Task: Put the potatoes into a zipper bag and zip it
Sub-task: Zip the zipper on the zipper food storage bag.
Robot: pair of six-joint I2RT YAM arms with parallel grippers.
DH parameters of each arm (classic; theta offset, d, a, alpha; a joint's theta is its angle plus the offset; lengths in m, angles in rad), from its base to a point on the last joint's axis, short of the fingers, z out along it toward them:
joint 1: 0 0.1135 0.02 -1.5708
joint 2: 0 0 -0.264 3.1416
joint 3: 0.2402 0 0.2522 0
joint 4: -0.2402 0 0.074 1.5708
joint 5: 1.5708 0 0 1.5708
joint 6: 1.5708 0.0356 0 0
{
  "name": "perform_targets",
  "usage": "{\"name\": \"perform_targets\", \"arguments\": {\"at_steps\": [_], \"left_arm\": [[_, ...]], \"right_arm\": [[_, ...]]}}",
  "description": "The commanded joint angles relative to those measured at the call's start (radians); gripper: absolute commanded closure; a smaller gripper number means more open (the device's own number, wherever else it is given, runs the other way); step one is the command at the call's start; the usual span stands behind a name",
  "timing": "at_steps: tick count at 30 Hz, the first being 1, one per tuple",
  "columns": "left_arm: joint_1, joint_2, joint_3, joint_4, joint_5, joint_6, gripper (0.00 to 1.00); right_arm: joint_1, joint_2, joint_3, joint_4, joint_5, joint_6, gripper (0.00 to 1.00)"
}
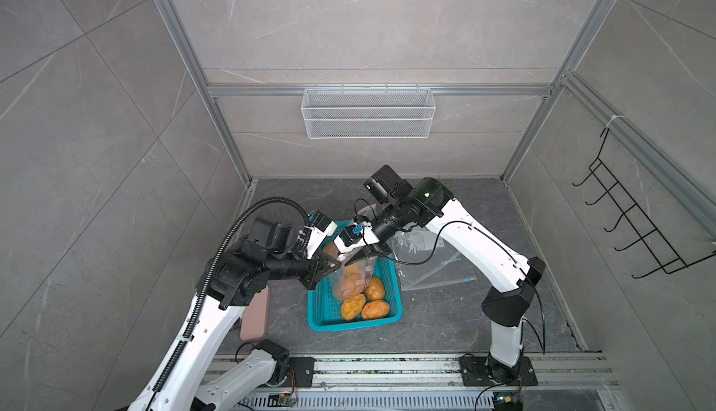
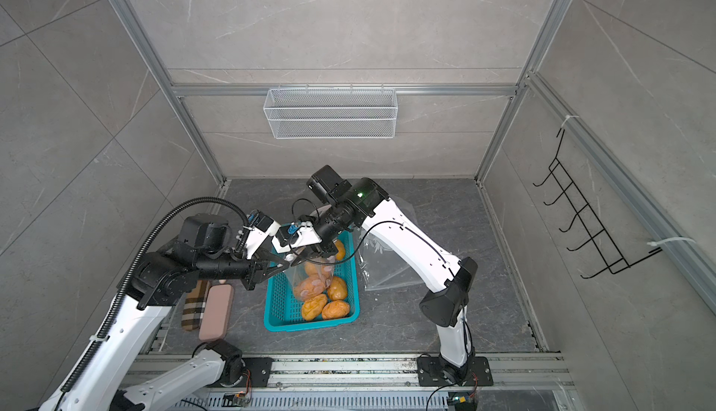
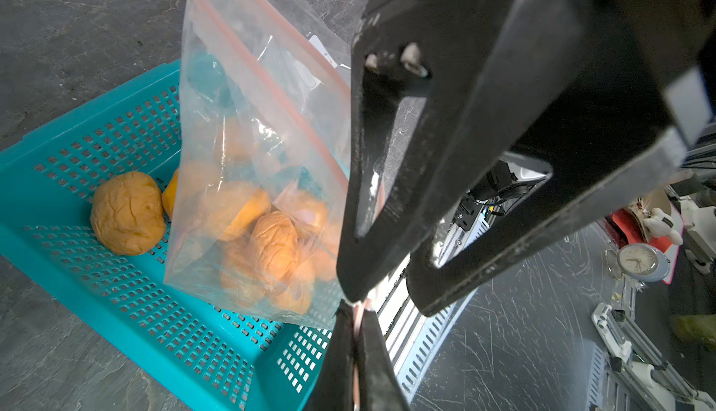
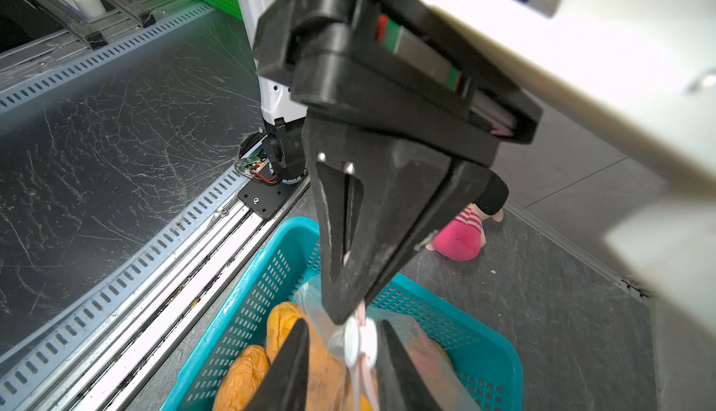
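Right wrist: left claw (image 4: 344, 314) clenched on bag (image 4: 422, 355); right claw (image 4: 343, 324) released astride slider (image 4: 358, 341); potatoes (image 4: 244, 374) below.

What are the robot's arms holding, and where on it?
Left tool pinches the zipper bag at the end of its zip edge; right tool straddles the white slider, grip unclear.

Wire basket (image 1: 368, 112) on back wall; hook rack (image 1: 637, 211) (rt wall); pink case (image 1: 255, 314).
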Motion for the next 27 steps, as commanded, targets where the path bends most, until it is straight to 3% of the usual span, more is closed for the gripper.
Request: {"name": "perform_targets", "arguments": {"at_steps": [1,20,27], "left_arm": [[-0.002,-0.012,0.001,0.032,-0.021,0.016,1.00],[-0.002,-0.038,-0.002,0.044,-0.015,0.011,1.00],[-0.002,-0.030,0.088,-0.013,-0.094,0.021,1.00]], "right_arm": [[0.019,-0.016,0.007,-0.048,-0.004,-0.002,0.70],[0.044,0.007,0.029,0.013,0.102,0.078,0.85],[0.044,-0.015,0.060,0.072,0.084,0.108,0.89]]}}
